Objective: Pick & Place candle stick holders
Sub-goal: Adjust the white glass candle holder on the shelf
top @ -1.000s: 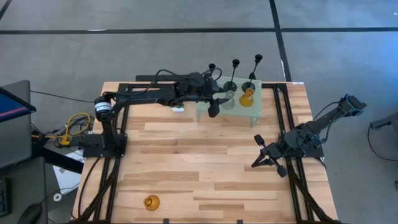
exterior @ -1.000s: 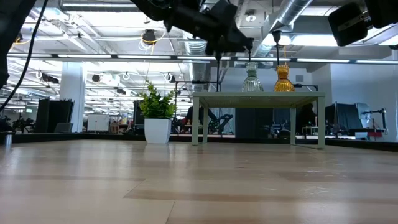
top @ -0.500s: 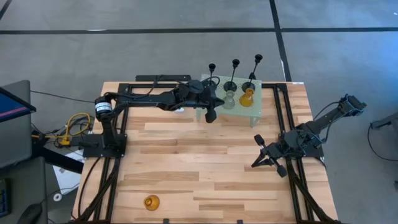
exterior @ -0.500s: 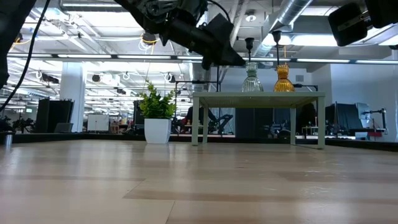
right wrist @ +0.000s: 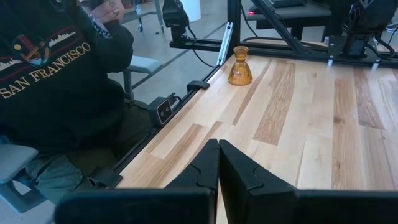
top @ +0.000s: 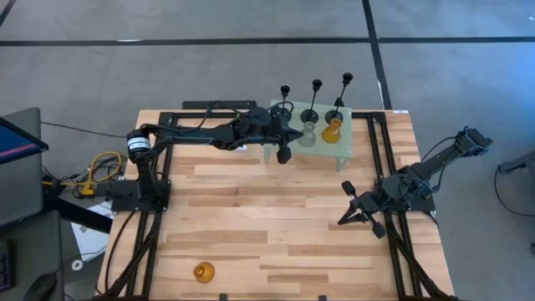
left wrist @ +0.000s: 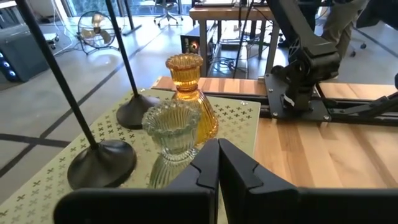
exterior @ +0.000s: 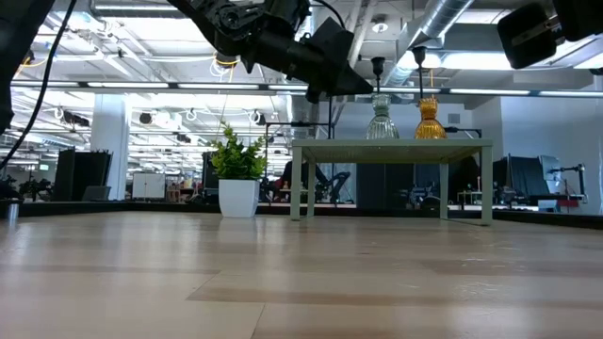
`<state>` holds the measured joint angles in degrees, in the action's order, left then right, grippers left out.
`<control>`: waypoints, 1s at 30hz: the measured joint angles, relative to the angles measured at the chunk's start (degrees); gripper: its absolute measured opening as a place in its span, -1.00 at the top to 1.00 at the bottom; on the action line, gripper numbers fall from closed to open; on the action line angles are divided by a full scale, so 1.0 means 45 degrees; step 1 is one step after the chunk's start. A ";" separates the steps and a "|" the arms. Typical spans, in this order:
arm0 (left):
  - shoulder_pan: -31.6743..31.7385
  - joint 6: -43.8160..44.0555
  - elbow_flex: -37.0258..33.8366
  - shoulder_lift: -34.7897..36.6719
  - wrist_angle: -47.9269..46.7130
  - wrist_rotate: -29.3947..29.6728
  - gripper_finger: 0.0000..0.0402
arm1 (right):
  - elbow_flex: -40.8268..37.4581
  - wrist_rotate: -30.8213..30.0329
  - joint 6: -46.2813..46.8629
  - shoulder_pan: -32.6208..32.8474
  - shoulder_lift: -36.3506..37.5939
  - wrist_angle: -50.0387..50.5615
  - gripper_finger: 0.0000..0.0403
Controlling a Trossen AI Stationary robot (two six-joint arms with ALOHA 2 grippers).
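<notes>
While the left hand (top: pixel 284 154) is hovering closed and empty beside the stand (top: pixel 338 148), any swing is risking toppling the clear-grey holder (top: pixel 308 135).

I work in a big open robotics lab: exposed silver ceiling ducts (exterior: pixel 443 19) and long strip lights (exterior: pixel 170 87) run over rows of dark equipment racks (exterior: pixel 80 174), and my pale wooden plank table (top: pixel 276 226) stands on grey concrete floor (top: pixel 167 67) marked with black tape lines (top: pixel 209 41).

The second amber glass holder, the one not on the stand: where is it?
High view: the second amber glass holder stands alone near the table's front-left edge, far from the pale green mesh stand at the back.
</notes>
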<state>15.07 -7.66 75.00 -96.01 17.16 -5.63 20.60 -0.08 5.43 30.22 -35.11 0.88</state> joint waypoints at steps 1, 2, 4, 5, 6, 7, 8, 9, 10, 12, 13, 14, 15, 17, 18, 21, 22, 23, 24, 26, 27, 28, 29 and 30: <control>0.0000 0.0000 0.0000 0.0000 0.0017 0.0000 0.98 | 0.0000 0.0000 0.0000 0.0000 0.0000 -0.0013 1.00; 0.0000 0.0000 0.0000 0.0000 0.0017 0.0000 0.98 | 0.0000 0.0000 0.0000 -0.0001 0.0000 -0.0013 1.00; 0.0000 0.0000 0.0000 0.0000 0.0017 0.0000 0.98 | 0.0000 0.0000 0.0000 0.0000 -0.0001 -0.0008 1.00; 0.0000 0.0013 0.0000 -0.0033 0.0026 0.0000 0.98 | 0.0000 0.0000 0.0000 0.0000 0.0000 -0.0013 1.00; 0.0000 0.0049 0.0005 -0.0102 0.0114 0.0000 0.98 | 0.0000 0.0000 0.0000 0.0003 -0.0004 -0.0011 1.00; 0.0000 0.0094 0.0000 -0.0143 0.0045 0.0000 0.98 | 0.0000 0.0000 0.0000 0.0001 -0.0003 -0.0008 1.00; 0.0000 0.0125 -0.0018 -0.0181 -0.0039 0.0000 0.98 | 0.0000 0.0000 0.0000 -0.0001 -0.0002 -0.0010 1.00; 0.0000 0.0136 -0.0015 -0.0299 0.0077 -0.0004 0.98 | 0.0000 0.0000 0.0000 -0.0001 0.0000 -0.0008 1.00; -0.0001 0.0136 -0.0010 -0.0369 0.0149 0.0000 0.98 | 0.0000 0.0000 -0.0005 0.0000 -0.0005 -0.0008 1.00; 0.0000 0.0141 -0.0010 -0.0563 0.0222 0.0000 0.98 | 0.0000 0.0000 0.0000 -0.0001 -0.0002 -0.0013 1.00; 0.0000 0.0139 -0.0010 -0.0650 0.0261 0.0000 0.98 | 0.0000 0.0000 0.0000 0.0004 0.0000 -0.0004 1.00; 0.0000 0.0141 -0.0010 -0.0753 0.0393 -0.0002 0.98 | 0.0000 -0.0001 -0.0001 0.0004 -0.0005 -0.0004 1.00; 0.0000 0.0141 -0.0010 -0.0833 0.0516 0.0000 0.98 | 0.0000 -0.0005 0.0000 0.0001 -0.0001 -0.0008 1.00; 0.0000 0.0141 -0.0010 -0.0983 0.0899 0.0000 0.98 | 0.0000 -0.0005 0.0000 0.0002 -0.0002 -0.0006 1.00; 0.0000 0.0141 -0.0010 -0.1043 0.0968 -0.0001 0.98 | 0.0000 -0.0003 -0.0001 0.0004 -0.0002 -0.0005 1.00; 0.0041 0.0141 -0.0010 -0.1132 0.1249 -0.0005 0.98 | 0.0000 -0.0005 0.0000 0.0004 0.0000 -0.0004 1.00; 0.0065 0.0141 -0.0010 -0.1132 0.1316 -0.0005 0.98 | 0.0000 -0.0005 0.0000 -0.0001 -0.0002 -0.0004 1.00; 0.0078 0.0141 -0.0009 -0.1132 0.1375 0.0000 0.98 | 0.0000 -0.0005 -0.0001 0.0000 -0.0001 -0.0004 1.00; 0.0087 0.0141 -0.0005 -0.1132 0.1406 0.0000 0.98 | 0.0000 -0.0005 0.0000 0.0004 0.0000 -0.0003 1.00; 0.0177 0.0141 -0.0005 -0.1132 0.1543 0.0000 0.98 | 0.0000 -0.0005 -0.0001 0.0000 -0.0001 -0.0004 1.00; 0.0189 0.0141 -0.0005 -0.1132 0.1679 0.0000 0.98 | 0.0000 -0.0005 -0.0005 0.0004 -0.0001 0.0000 1.00; 0.0193 0.0141 -0.0001 -0.1132 0.1792 0.0000 0.98 | 0.0000 -0.0005 -0.0003 0.0004 0.0000 -0.0002 1.00; 0.0226 0.0141 0.0005 -0.1132 0.1821 -0.0001 0.98 | 0.0000 -0.0005 0.0000 0.0001 -0.0001 -0.0005 1.00; 0.0255 0.0141 0.0005 -0.1132 0.1810 -0.0002 0.98 | 0.0000 -0.0005 -0.0004 0.0002 -0.0004 -0.0004 1.00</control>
<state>16.22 -7.03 75.02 -101.10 25.30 -5.64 20.60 -0.10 5.41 30.23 -35.13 0.86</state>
